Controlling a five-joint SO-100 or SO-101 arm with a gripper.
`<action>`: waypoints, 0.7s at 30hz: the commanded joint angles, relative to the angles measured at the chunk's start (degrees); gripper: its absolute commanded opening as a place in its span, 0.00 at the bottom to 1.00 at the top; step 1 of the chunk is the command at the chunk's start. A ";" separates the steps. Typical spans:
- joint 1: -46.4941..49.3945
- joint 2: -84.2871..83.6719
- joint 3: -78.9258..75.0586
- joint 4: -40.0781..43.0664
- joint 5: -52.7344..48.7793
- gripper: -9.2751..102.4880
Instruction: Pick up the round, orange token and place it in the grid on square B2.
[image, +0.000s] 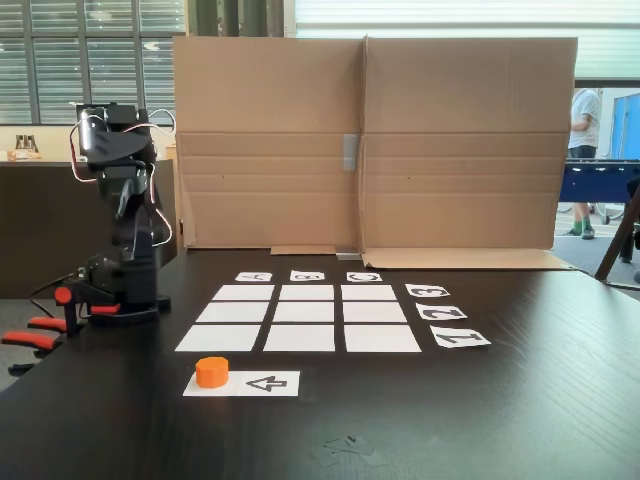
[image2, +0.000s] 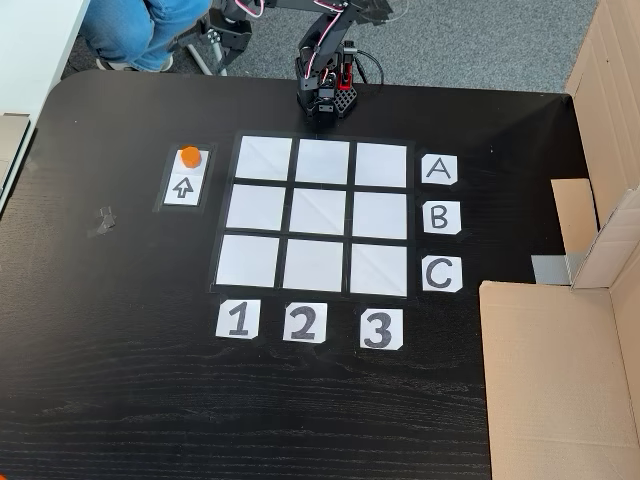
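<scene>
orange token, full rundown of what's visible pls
The token is a small, short, bright orange cylinder with a flat top, plastic-looking and plain. It stands upright on one end of a white paper strip printed with a black arrow whose tip aims at it. Seen from above, it sits left of the grid, beside the row marked A, narrower than one white square. Nothing else touches it, and the arm stands folded well away.

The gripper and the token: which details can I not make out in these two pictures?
- Gripper: the folded arm hides its fingers in one fixed view; in the other they are too small, so open or shut is unclear.
- Token: its underside is hidden by its own body.
- Letter cards: blurred, seen flat and upside down in one view, but clear and upright in the other.
</scene>
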 joint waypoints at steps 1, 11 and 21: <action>-1.14 -4.13 -2.90 0.79 0.35 0.53; -4.31 -21.09 -12.04 0.70 0.70 0.53; -8.88 -33.84 -21.27 0.79 -2.55 0.55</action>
